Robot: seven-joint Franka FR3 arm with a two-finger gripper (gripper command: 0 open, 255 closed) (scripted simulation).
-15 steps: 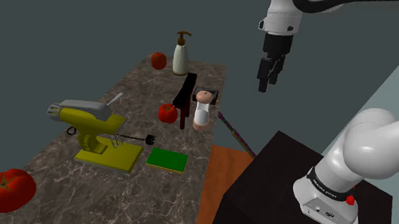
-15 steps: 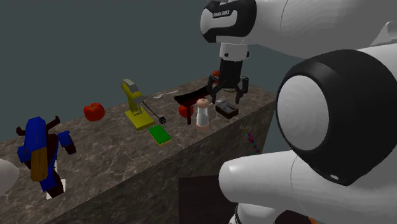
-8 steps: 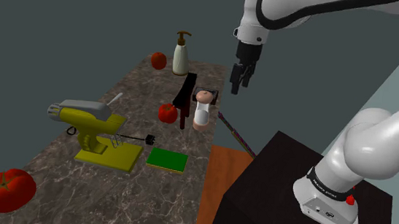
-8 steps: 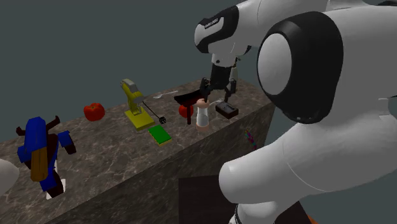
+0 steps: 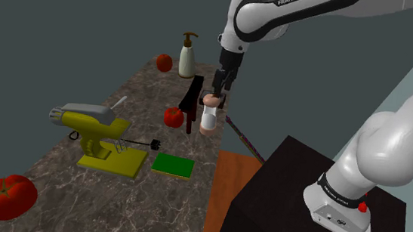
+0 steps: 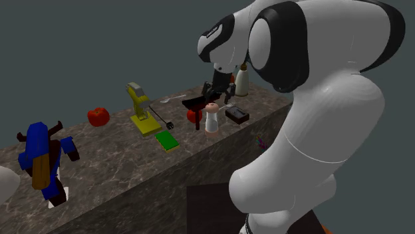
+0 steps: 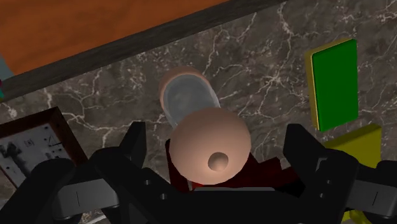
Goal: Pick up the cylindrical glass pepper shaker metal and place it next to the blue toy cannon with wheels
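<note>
**Straddling the shaker: lower squarely before closing**

The marbled worktop (image 5: 78, 192) carries everything, and the pepper shaker (image 5: 210, 113) is the reference for it all. The shaker stands upright near the worktop edge on the robot stand's side. It has a clear body under a rounded, pinkish cap.

The blue toy cannon (image 6: 43, 163) sits well apart from the shaker, at the worktop's other end toward the second exterior view's left. The yellow mixer (image 5: 93, 137) and a flat green pad (image 5: 173, 165) lie between the shaker and the cannon. A dark stand (image 5: 193, 99) is just beside the shaker, and a small framed picture (image 7: 32, 146) is near it.

The gripper (image 7: 217, 143) hangs directly above the shaker. Its fingers (image 7: 137, 143) are spread wide, one on each side of the cap, and touch nothing.

The step in hand appears to be the descent to grasp. It would go best with a straight drop that keeps the cap centred. The fingers should probably pass below the rounded cap and close on the straight clear body, since the dome would likely let them slide off. The finger nearest the dark stand needs room, because a nudge there could tip the shaker.
</note>
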